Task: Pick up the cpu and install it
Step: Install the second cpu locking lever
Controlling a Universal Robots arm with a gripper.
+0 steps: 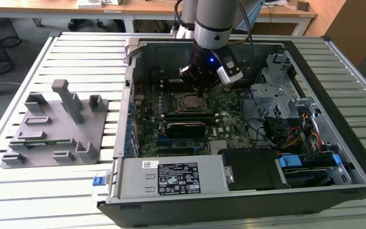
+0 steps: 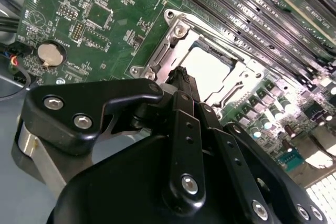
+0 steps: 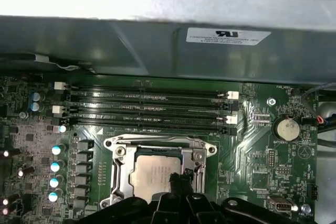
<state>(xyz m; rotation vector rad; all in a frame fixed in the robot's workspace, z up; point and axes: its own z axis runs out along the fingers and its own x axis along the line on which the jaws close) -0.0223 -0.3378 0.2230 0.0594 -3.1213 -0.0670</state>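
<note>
The cpu [image 3: 153,174] lies flat in the motherboard's socket [image 3: 160,148], its silvery top framed by the metal retention bracket, inside the open computer case [image 1: 335,62] on the slatted desk [image 1: 81,52]. The tool [image 2: 182,74] hangs just above the socket's edge, its black fingertips [image 3: 181,178] pressed close together with nothing between them — clenched and empty. In both wrist views the fingertips overlap one side of the chip; whether they touch it I cannot tell. Beyond the socket run four RAM slots [image 3: 147,109], and a coin battery [image 3: 287,128] sits off to one side. On the exterior view's left, a grey fixture tray [image 1: 53,129] rests on the desk, close beside the case.
</note>
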